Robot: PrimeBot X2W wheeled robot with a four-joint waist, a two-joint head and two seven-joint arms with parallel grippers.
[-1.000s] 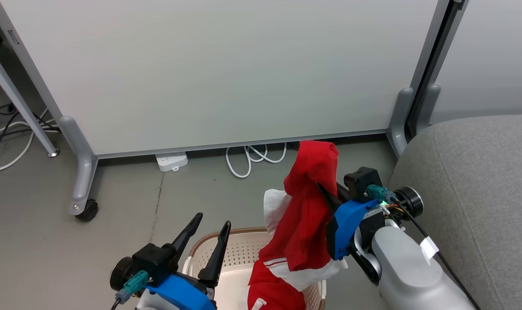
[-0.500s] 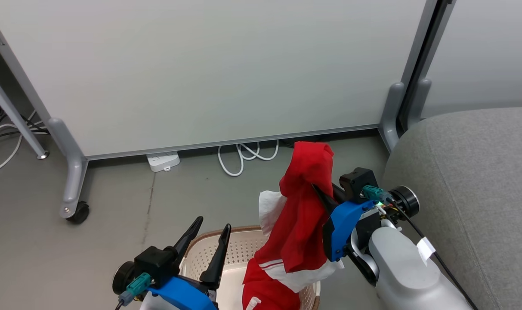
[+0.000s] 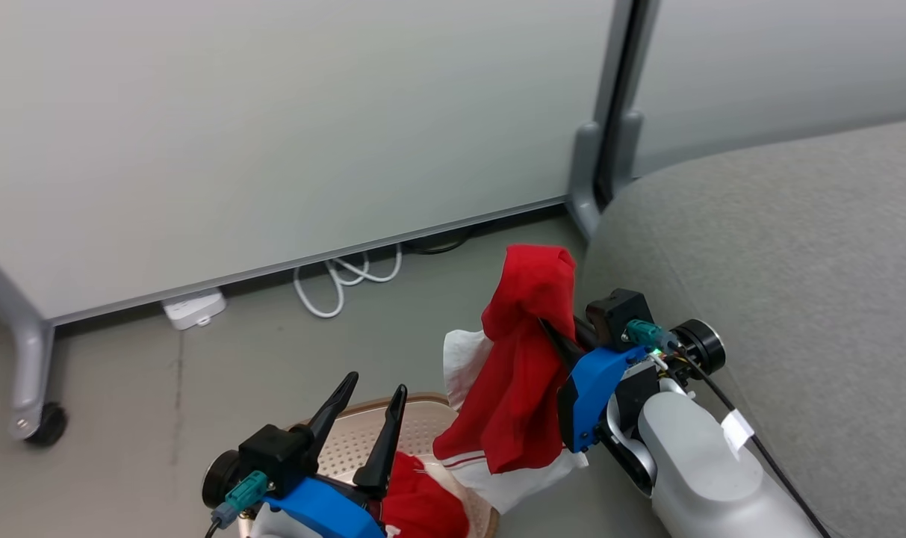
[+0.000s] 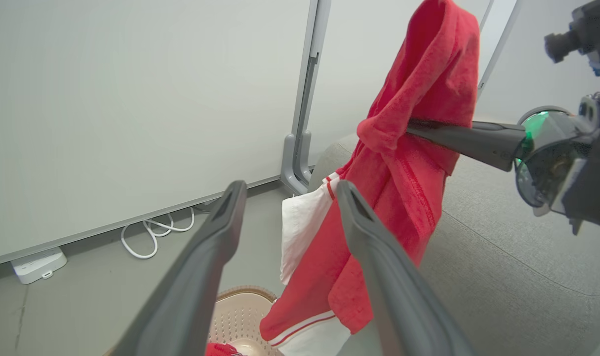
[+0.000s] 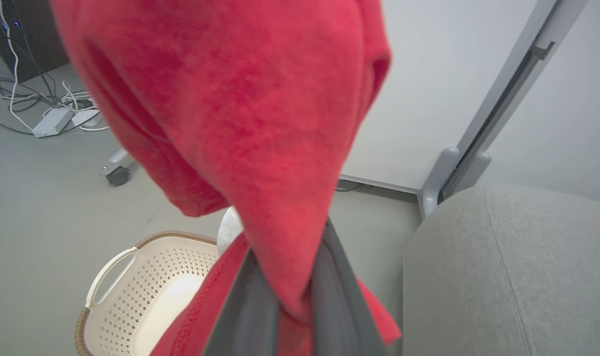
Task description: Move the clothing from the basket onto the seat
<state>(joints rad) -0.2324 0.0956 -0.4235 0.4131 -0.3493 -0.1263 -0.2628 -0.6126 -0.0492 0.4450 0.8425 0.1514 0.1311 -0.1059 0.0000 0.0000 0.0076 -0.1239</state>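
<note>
Right gripper (image 3: 550, 333) up high, fingers clamped on the clothing (image 3: 526, 366); left gripper (image 3: 376, 382) low, fingers spread, empty.

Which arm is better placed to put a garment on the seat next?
The right: the right pincer pinches a red garment lifted beside the seat. The left pincer hangs open by the basket.

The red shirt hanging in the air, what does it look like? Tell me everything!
The red garment is soft, fuzzy-looking cloth with a white panel and thin red-and-white stripes near its lower edge. It's bunched and folded over at the top, where the right gripper has its jaws shut on it. It dangles limp in the air between the basket and the grey seat.
</note>
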